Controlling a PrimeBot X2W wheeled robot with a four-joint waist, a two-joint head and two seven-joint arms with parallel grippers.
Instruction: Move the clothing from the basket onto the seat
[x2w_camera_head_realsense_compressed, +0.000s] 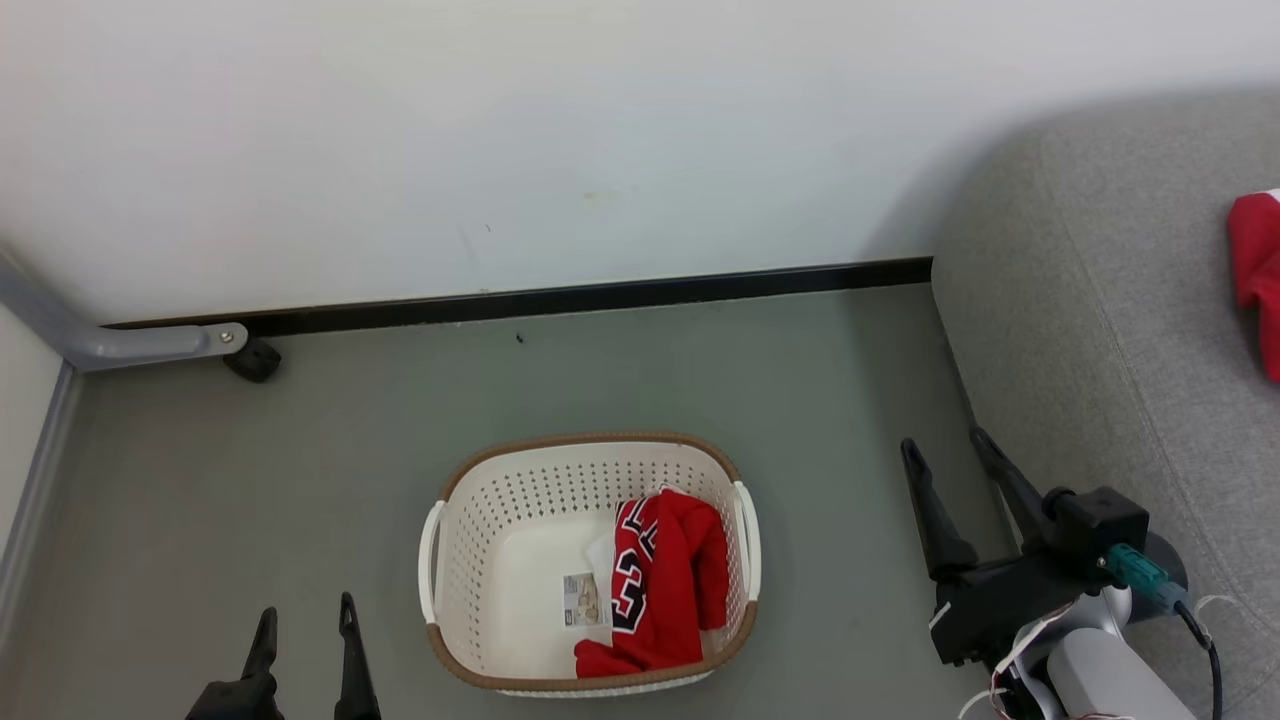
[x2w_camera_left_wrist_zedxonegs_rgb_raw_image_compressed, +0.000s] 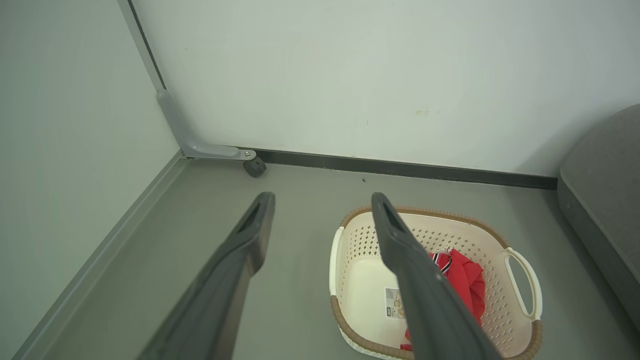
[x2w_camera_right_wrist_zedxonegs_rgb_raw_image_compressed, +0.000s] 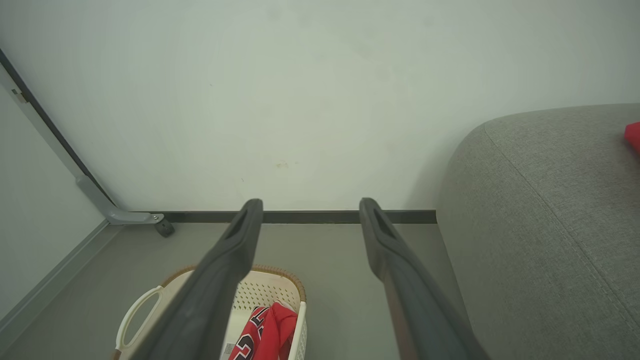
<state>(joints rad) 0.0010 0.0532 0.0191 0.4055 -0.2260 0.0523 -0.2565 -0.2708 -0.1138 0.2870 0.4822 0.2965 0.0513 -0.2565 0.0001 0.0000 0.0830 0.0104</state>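
A crumpled red garment (x2w_camera_head_realsense_compressed: 665, 580) with black-and-white numerals lies in the right half of the cream basket (x2w_camera_head_realsense_compressed: 480, 560) on the floor. It shows again as the garment (x2w_camera_left_wrist_zedxonegs_rgb_raw_image_compressed: 465, 280) inside the basket (x2w_camera_left_wrist_zedxonegs_rgb_raw_image_compressed: 520, 280) and as the garment (x2w_camera_right_wrist_zedxonegs_rgb_raw_image_compressed: 265, 332) in the basket (x2w_camera_right_wrist_zedxonegs_rgb_raw_image_compressed: 145, 310). More red clothing (x2w_camera_head_realsense_compressed: 1258, 275) rests on the grey seat (x2w_camera_head_realsense_compressed: 1110, 320) at the right edge; a sliver of it (x2w_camera_right_wrist_zedxonegs_rgb_raw_image_compressed: 633, 136) lies on the seat (x2w_camera_right_wrist_zedxonegs_rgb_raw_image_compressed: 550, 210). My left gripper (x2w_camera_head_realsense_compressed: 305, 612) hangs open left of the basket. My right gripper (x2w_camera_head_realsense_compressed: 945, 448) is open between basket and seat, holding nothing.
A white wall with a dark skirting strip (x2w_camera_head_realsense_compressed: 600, 296) runs behind the basket. A grey bracket with a small black wheel (x2w_camera_head_realsense_compressed: 250, 358) sits in the left corner. Grey floor (x2w_camera_head_realsense_compressed: 700, 380) surrounds the basket. The seat's edge (x2w_camera_left_wrist_zedxonegs_rgb_raw_image_compressed: 595, 220) stands close on the right.
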